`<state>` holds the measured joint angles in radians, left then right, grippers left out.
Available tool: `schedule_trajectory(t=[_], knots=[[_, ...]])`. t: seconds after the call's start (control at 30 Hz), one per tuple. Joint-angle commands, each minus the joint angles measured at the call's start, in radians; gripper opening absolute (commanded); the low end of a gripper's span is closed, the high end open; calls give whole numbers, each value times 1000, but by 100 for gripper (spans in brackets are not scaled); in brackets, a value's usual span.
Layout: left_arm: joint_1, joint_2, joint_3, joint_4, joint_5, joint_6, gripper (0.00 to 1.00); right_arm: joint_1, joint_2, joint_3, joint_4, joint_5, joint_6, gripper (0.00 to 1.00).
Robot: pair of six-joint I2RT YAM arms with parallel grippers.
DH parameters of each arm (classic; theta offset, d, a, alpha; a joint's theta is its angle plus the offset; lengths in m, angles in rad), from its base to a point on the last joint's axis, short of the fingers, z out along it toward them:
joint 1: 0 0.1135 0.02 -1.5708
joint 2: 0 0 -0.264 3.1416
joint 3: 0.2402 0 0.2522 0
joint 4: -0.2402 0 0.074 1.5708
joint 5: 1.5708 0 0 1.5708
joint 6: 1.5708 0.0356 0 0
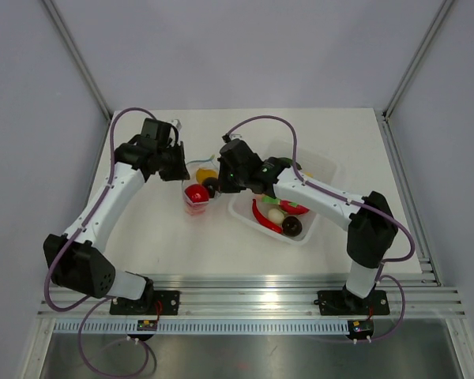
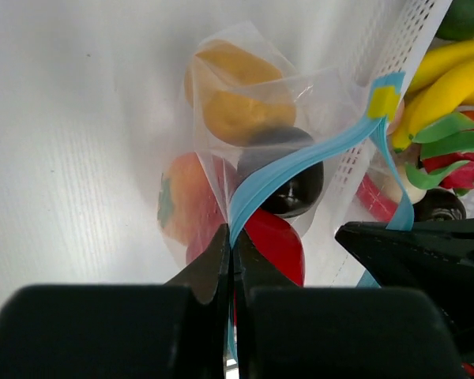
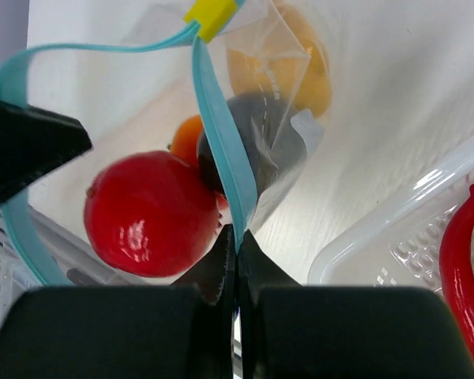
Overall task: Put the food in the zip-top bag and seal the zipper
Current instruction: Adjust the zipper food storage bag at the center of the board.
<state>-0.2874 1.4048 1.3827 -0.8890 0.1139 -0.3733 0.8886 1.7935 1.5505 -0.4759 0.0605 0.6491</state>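
Note:
The zip-top bag (image 1: 197,192) lies between my grippers with its mouth held open. It holds a red fruit (image 3: 150,213), an orange one (image 2: 237,103), a dark brown one (image 2: 288,181) and a pink one (image 2: 182,201). My left gripper (image 2: 234,237) is shut on one side of the light blue zipper (image 2: 300,162). My right gripper (image 3: 235,235) is shut on the other side of the zipper (image 3: 221,134). A yellow tab (image 3: 209,16) sits at the strip's far end. In the top view the left gripper (image 1: 183,168) and right gripper (image 1: 221,180) flank the bag.
A white tray (image 1: 320,170) right of the bag holds a red chili (image 1: 262,215), a dark fruit (image 1: 291,226), bananas (image 2: 446,79) and green pieces. The tray's rim (image 3: 395,229) lies close to my right gripper.

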Motion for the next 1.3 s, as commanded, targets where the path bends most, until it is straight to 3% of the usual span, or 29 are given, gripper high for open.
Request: schedule_trajectory(t=[0.0,0.23,0.33,0.47,0.53,0.63,0.67,0.7,0.93,1.03,1.13,1.27], knots=[[-4,-10,-50,70,81,-12,0,9,-37,-15,14,50,30,2],[-6,-1,-140,147,197,-19,0,9,-19,2,-4,53,29,22],[-6,3,-151,154,210,-21,0,10,13,40,-55,56,17,42],[-6,17,-149,159,224,-26,0,9,50,68,-92,42,18,51],[-6,22,-148,159,224,-26,0,9,47,62,-95,45,21,48],[-6,22,-143,154,216,-21,0,9,27,34,-86,70,32,21],[-6,23,-142,153,211,-21,0,10,9,28,-72,74,37,4],[-6,25,-139,148,205,-16,0,10,1,23,-70,79,38,0],[-6,20,71,-17,93,13,0,10,-14,138,-101,33,-5,0],[-6,43,20,25,104,2,0,10,33,135,-92,18,-5,0],[-6,103,-126,134,107,-15,0,9,137,146,-78,28,-20,0],[-6,197,-114,96,93,-4,0,0,250,266,-182,32,-46,0]])
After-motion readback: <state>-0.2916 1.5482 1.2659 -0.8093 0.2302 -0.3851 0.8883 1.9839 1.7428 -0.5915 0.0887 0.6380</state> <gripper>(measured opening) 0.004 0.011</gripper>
